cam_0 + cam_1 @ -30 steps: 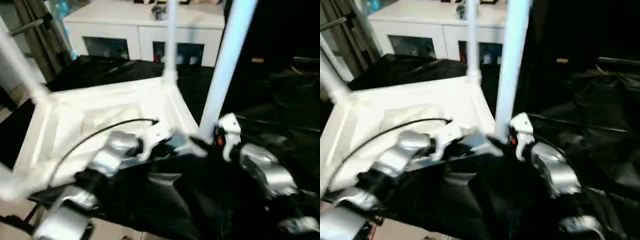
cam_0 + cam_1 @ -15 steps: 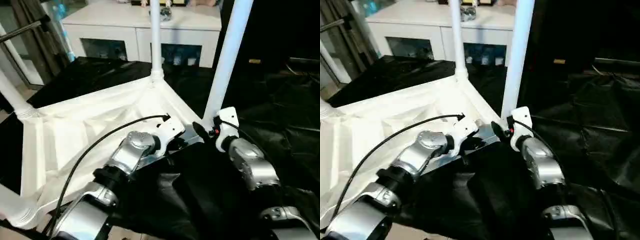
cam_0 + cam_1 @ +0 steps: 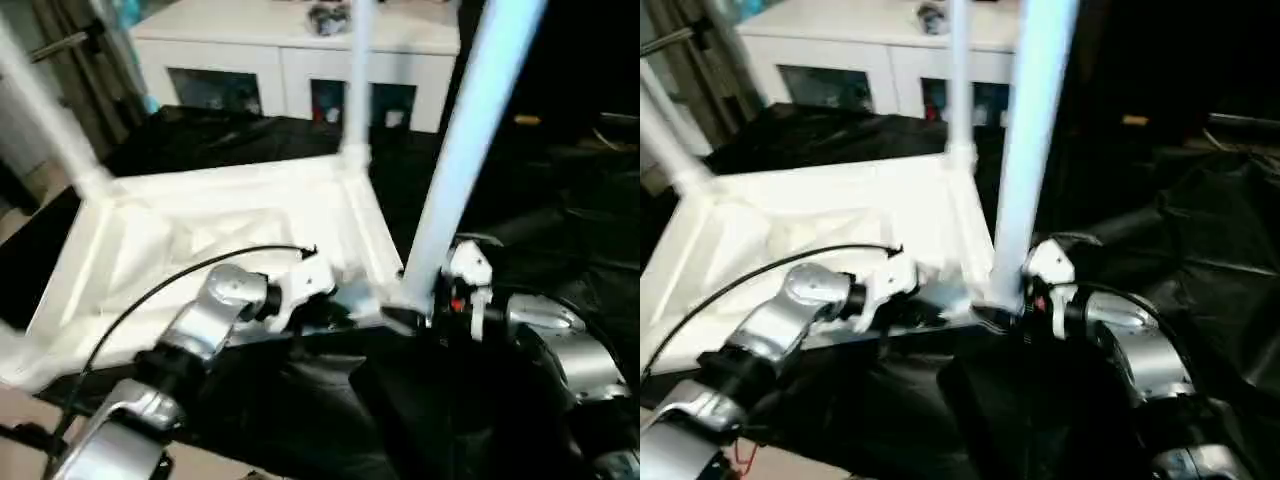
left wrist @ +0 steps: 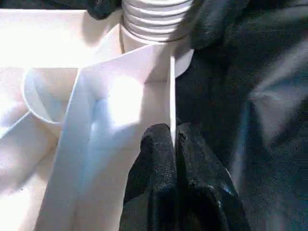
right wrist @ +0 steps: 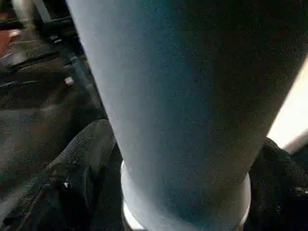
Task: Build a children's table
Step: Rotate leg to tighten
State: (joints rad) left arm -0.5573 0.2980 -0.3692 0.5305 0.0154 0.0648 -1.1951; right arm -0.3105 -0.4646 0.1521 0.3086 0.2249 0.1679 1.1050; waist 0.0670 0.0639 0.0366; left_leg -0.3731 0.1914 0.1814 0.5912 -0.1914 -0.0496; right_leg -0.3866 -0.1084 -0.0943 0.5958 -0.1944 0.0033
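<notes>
The tabletop lies upside down, ribbed underside up, on a black cloth in front of a white cabinet. Its legs rise from the corner sockets.

I judge the task to be near its end. I count three legs that clearly stand in sockets: one at the far left corner, one at the far right corner, and the big near right leg. At the near left corner a white shape shows at the picture's edge, perhaps the fourth leg; I cannot tell.

The left gripper has its fingers clenched on the thin edge wall of the tabletop, beside the near right socket. The right gripper is at the foot of the near right leg; whether its fingers are grasping it, I cannot tell. What remains is probably to press this leg fully home and turn the table over.
</notes>
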